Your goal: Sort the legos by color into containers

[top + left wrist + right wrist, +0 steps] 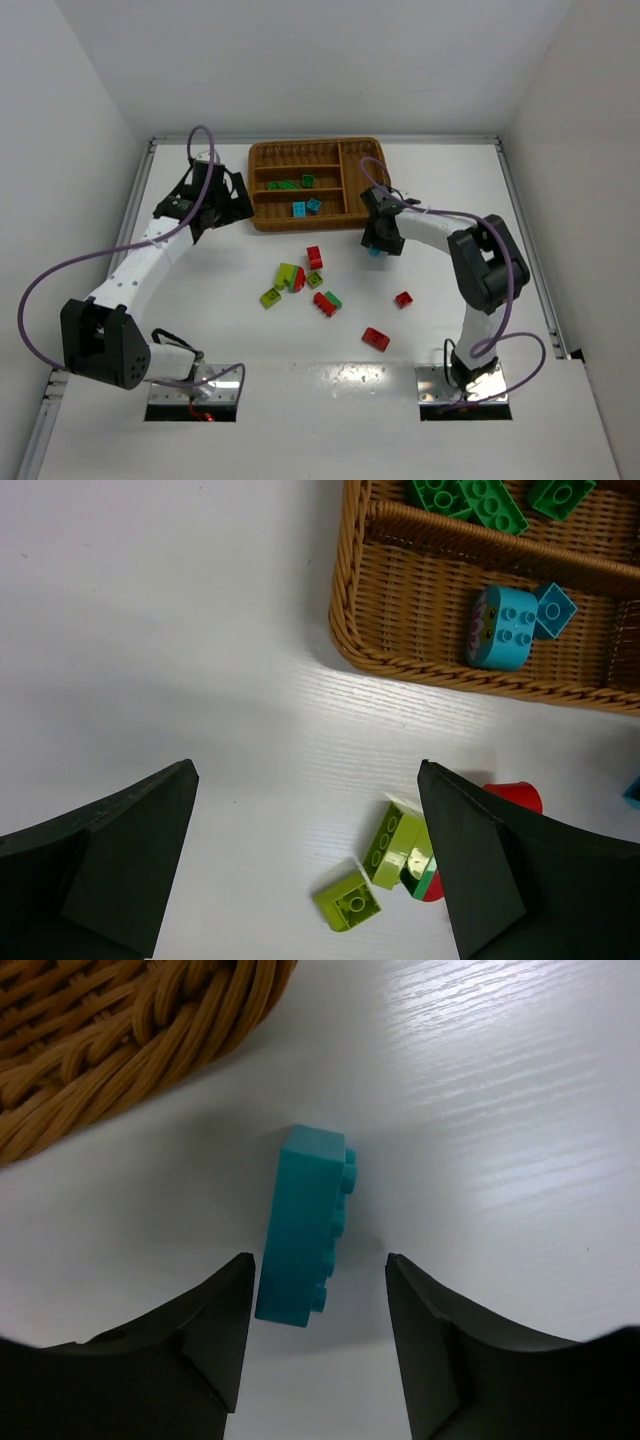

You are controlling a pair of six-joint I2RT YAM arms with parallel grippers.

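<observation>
On the white table (pixel 200 300), the wicker tray (pixel 300 226) is set at 12 o'clock, near the far edge. The left arm (pixel 140 265) is extended to the tray's 9 o'clock side. The right arm (pixel 440 235) is bent over toward its 5 o'clock corner.

The left gripper (pixel 232 205) is positioned just beside the tray's left wall, jaws spread wide. Table and loose bricks are seen between its fingers (pixel 130 860) in the left wrist view, and nothing is held.

The right gripper (pixel 378 240) is positioned at the tray's 5 o'clock corner, jaws partly apart and straddling a teal brick (pixel 300 1225). The brick is stood on its side on the table just outside the tray rim, studs facing 3 o'clock in the right wrist view. The 9 o'clock finger (pixel 200 1330) is seen just beside it; contact cannot be told. A clear gap is seen to the 3 o'clock finger (pixel 450 1340), so the brick is not clamped.

In the tray, green bricks (pixel 288 185) are laid in the middle long slot and cyan bricks (pixel 306 207) in the near long slot.

Loose bricks (pixel 324 304) are scattered at 6 o'clock of the tray, apart from it. Lime, red and one dark green are clustered together. Two red singles (pixel 403 299) are placed off toward 4 o'clock.
</observation>
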